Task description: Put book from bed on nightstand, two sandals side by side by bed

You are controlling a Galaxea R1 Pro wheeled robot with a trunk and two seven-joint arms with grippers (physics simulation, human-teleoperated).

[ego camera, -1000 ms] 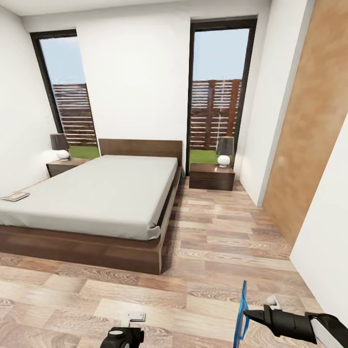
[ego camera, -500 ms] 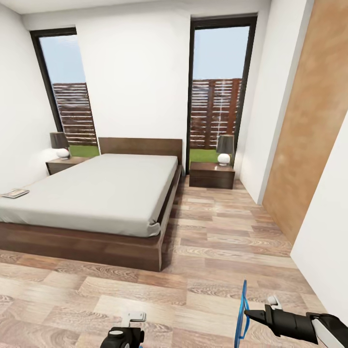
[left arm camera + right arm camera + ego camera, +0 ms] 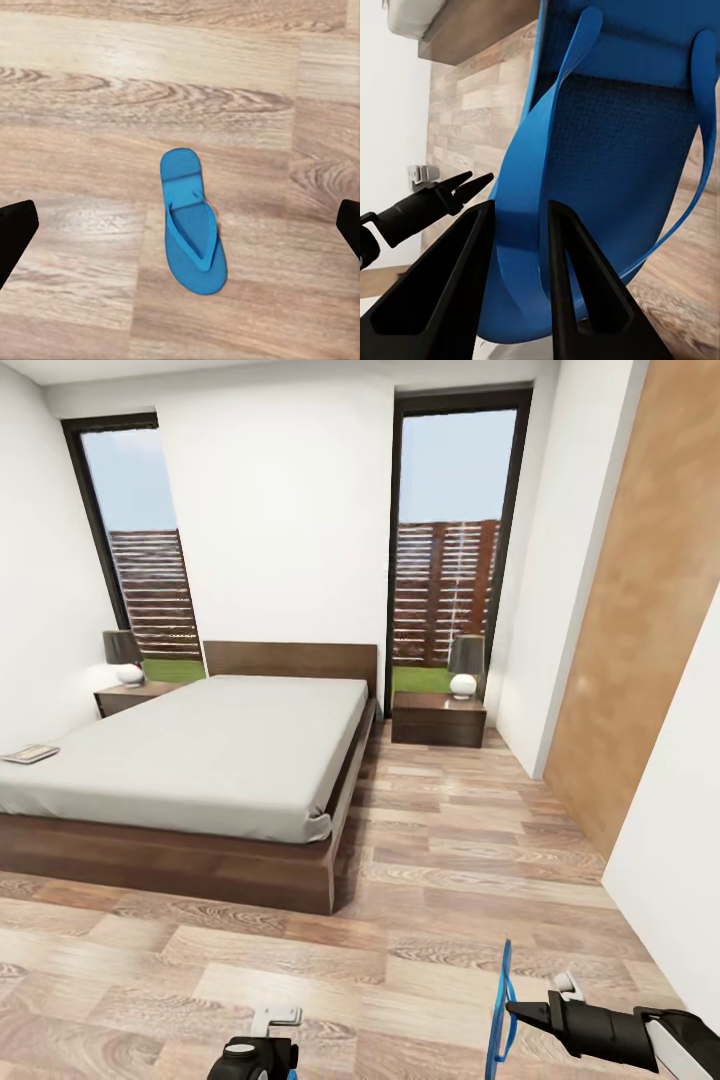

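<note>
home bedroom: platform bed, nightstand with lamp, wood-plank floor.

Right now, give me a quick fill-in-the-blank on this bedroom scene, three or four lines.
1. The right hand is shut on a blue ____.
2. The other sandal lies flat on the ____.
3. The book rests on the ____.
4. Each nightstand carries a ____.

Missing words: sandal; floor; bed; lamp

The book on the bed is too small for its cover to be read. The left tool is cut off by the head view's lower edge. The held sandal runs past the right wrist view's edges.
</note>
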